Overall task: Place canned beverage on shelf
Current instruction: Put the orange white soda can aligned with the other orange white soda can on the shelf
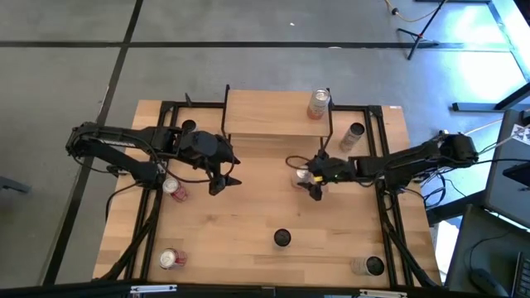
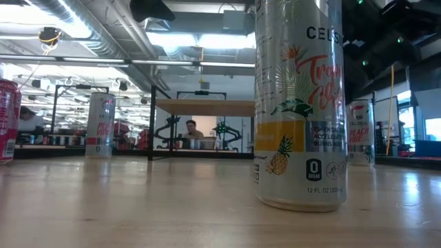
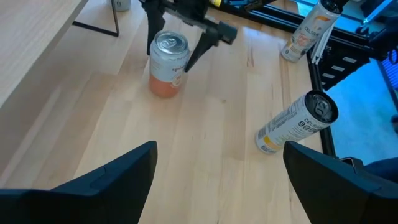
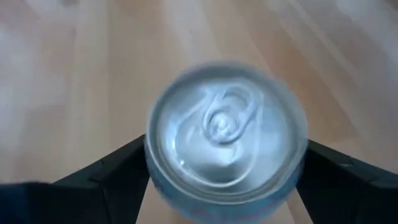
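The can [image 3: 168,65] stands upright on the table [image 1: 248,215], just before the shelf [image 1: 269,112], between the open jaws of the right gripper [image 1: 310,184], not yet clamped. Closing and lifting are needed next. The left gripper [image 1: 224,178] waits open, empty.

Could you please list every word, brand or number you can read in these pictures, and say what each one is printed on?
"CELSIUS", cut off at the edge: tall can nearest the low camera.
"0 SUGAR": same can, lower badge.
"12 FL OZ": same can, bottom line.
Red script on that can: only partly legible, beginning "Trop".
"PEACH VIBE", faint: can behind it.
Print on the pale can, red can and tilted can: too blurred.
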